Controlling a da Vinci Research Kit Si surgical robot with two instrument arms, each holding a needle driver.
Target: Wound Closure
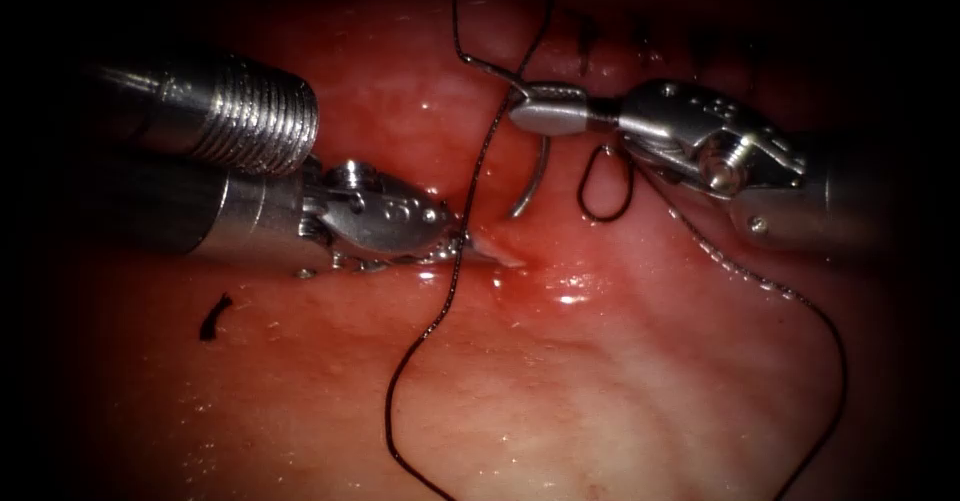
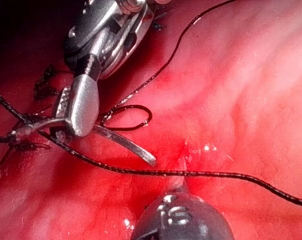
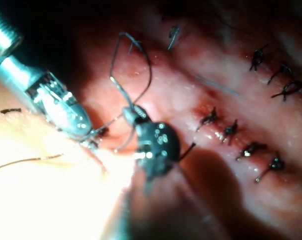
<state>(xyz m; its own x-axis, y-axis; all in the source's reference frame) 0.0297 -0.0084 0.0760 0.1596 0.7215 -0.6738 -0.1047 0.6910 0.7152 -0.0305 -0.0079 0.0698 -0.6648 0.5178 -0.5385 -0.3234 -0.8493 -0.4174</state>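
Needle (image 1: 532, 176) hangs from right pincer (image 1: 520, 113) (clamped near its tail), point down-left, clear of tissue (image 1: 620, 381); left pincer (image 1: 470, 246) nips tissue.

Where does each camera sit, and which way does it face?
Endoscope view: above and in front of the pink tissue, looking down; left arm's tool enters left, tip at the tissue; right arm's tool enters right, shut on the curved steel needle near its thread end, point free.
Left wrist view: on the left arm, looking along its shaft past its own tip at the right arm's tool.
Right wrist view: on the right arm, looking over its own jaws at the left arm's tool and dark knotted stitches.
All share both tools.
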